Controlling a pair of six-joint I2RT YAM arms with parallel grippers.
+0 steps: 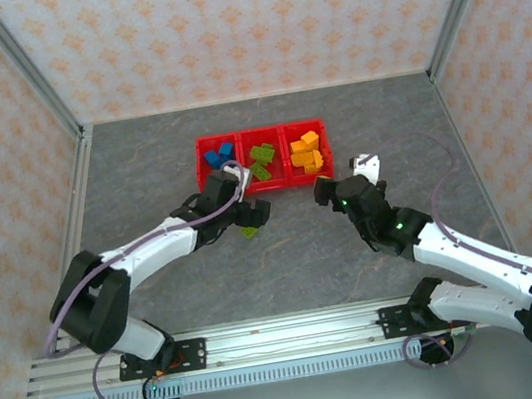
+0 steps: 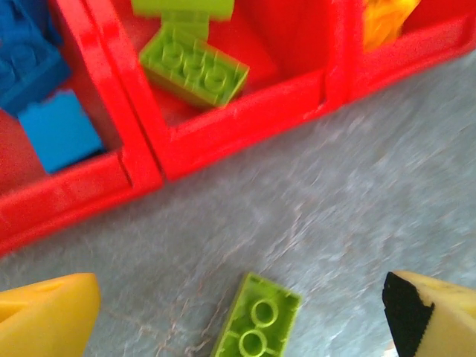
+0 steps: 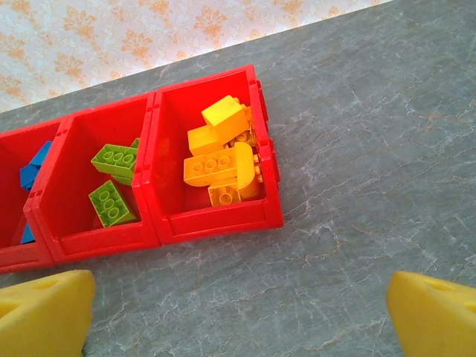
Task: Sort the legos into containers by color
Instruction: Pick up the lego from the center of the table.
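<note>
Three joined red bins (image 1: 287, 181) sit at mid table: blue bricks (image 1: 219, 155) in the left one, lime bricks (image 1: 260, 157) in the middle, orange bricks (image 1: 307, 151) in the right. One lime brick (image 2: 257, 326) lies underside up on the grey table just in front of the bins (image 2: 245, 123), also visible from above (image 1: 249, 231). My left gripper (image 2: 242, 316) hovers open above that brick, its yellow fingers (image 2: 44, 320) wide to either side. My right gripper (image 3: 238, 312) is open over bare table in front of the orange bin (image 3: 223, 216).
Patterned walls and aluminium posts enclose the grey table (image 1: 287, 267). A metal rail (image 1: 289, 343) runs along the near edge by the arm bases. Open table lies to the right of the bins.
</note>
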